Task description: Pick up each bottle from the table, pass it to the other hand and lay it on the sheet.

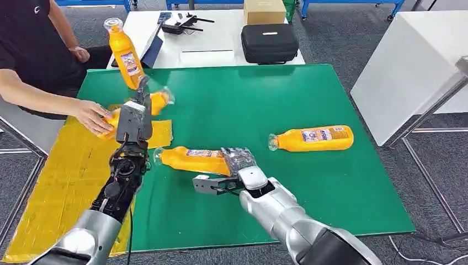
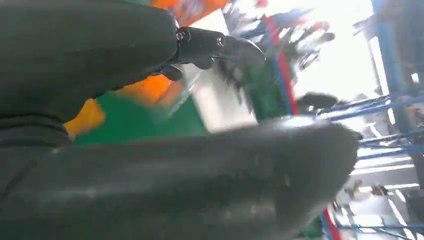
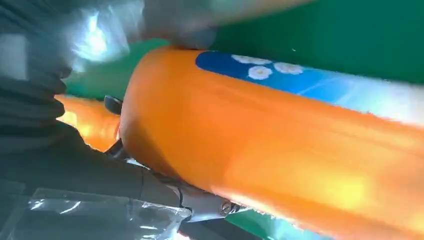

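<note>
An orange bottle (image 1: 190, 159) lies on the green table (image 1: 331, 187), cap toward the yellow sheet (image 1: 55, 176). My right hand (image 1: 238, 160) grips its base end; the right wrist view has the bottle (image 3: 280, 150) pressed against that hand (image 3: 75, 170). My left hand (image 1: 135, 118) hovers with fingers apart and nothing in it over a second, blurred bottle (image 1: 160, 101) lying at the sheet's far end. A person's hand (image 1: 92, 117) touches that bottle's other end. A third bottle (image 1: 312, 138) lies to the right. A fourth bottle (image 1: 125, 54) stands at the far left corner.
The person (image 1: 33, 49) sits at the table's left side. Behind the green table, a white table (image 1: 215, 41) carries a black case (image 1: 269, 43) and a cardboard box (image 1: 264, 11). Another white table (image 1: 408, 66) stands to the right.
</note>
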